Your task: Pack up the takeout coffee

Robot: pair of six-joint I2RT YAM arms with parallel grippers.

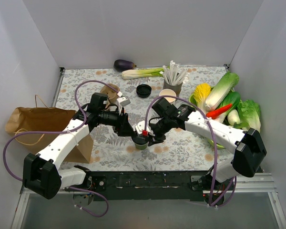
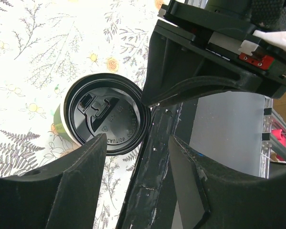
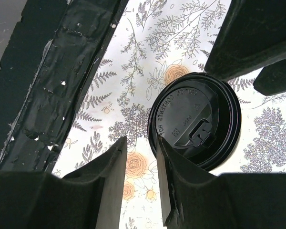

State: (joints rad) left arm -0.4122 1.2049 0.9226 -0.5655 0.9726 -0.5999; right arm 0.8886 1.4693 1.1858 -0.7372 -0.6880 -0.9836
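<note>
Takeout coffee (image 1: 142,143) upright on floral tablecloth (image 1: 181,148), white walls (image 1: 143,28) around.

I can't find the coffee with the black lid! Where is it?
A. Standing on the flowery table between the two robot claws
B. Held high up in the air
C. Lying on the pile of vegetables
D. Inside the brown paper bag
A: the takeout coffee stands upright on the table, with the left gripper and the right gripper on either side of it. The brown paper bag lies away to the left.
</note>
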